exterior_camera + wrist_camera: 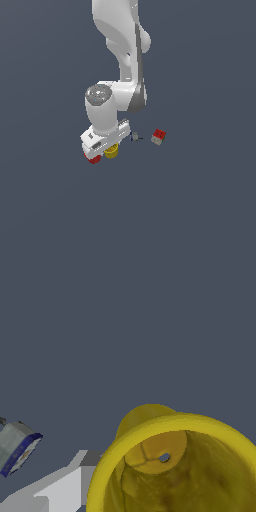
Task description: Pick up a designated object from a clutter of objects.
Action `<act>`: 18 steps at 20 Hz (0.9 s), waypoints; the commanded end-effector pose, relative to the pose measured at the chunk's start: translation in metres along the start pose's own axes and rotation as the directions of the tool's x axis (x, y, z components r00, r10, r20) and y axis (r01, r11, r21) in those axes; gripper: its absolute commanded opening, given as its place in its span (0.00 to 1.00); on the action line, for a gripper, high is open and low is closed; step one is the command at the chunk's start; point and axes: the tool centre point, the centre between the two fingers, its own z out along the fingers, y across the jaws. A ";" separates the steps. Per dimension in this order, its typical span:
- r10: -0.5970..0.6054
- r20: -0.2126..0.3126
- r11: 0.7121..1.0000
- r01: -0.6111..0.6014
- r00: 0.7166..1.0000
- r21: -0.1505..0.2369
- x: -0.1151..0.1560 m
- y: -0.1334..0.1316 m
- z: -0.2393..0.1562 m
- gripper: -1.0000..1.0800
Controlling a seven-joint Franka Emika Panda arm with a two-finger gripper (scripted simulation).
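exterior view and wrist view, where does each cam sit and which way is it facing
Exterior view: off the arm, high up, looking down on the floor; shows the white arm and gripper over the yellow cup, red cup, grey-blue piece and cube.
Wrist view: on the wrist, looking into the yellow cup from close up; a grey-white finger shows.
Shared: the yellow cup and the grey-blue piece.

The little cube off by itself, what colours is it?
The cube is red and white, best seen in the exterior view.
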 end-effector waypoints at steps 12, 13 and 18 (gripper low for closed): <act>0.000 -0.001 1.000 0.000 1.000 -0.001 -0.003 -0.015 -0.147 0.00; 0.000 -0.001 1.000 0.000 1.000 -0.001 -0.003 -0.016 -0.159 0.00; -0.001 -0.001 1.000 0.001 1.000 -0.001 -0.003 -0.021 -0.212 0.00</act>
